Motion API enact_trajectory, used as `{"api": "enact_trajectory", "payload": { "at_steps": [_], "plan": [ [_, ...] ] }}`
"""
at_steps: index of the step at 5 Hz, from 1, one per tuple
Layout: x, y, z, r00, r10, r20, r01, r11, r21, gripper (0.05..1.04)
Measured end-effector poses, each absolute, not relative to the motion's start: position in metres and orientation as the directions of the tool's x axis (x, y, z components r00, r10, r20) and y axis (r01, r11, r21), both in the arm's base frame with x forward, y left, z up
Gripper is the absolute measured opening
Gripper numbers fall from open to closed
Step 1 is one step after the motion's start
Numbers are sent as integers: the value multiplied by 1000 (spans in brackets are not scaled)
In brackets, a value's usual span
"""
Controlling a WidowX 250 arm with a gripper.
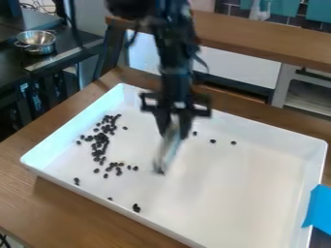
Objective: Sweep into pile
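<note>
In the camera view, a white tray rests on the wooden surface, and the dark pieces lie loosely scattered in it. Most form an uneven band beside the left edge. Its long axis runs from near the back-left corner toward the front edge, with a short branch bending right at the lower end.

The tool hangs over the tray, to the right of that band, clamped on a pale, narrow implement. The implement is tilted, its dark tip pointing down and slightly left, toward the front edge; whether the tip touches the tray I cannot tell. To the tool's right, 3 pieces lie apart, near the back edge. A few others sit near the front edge, lower left of the tip.
</note>
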State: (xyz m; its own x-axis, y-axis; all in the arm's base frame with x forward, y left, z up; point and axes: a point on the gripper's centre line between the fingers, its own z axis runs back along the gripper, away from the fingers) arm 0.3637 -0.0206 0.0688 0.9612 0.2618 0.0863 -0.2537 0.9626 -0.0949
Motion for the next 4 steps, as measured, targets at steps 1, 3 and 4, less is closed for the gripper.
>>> {"api": "enact_trajectory", "payload": {
  "at_steps": [1,3,4],
  "plan": [
    [351,-39,44,957,273,103,-265,961,-85,377],
    [342,-38,28,959,236,160,-228,971,-65,377],
    [341,-13,28,962,234,145,-228,972,-57,377]
  ]
}}
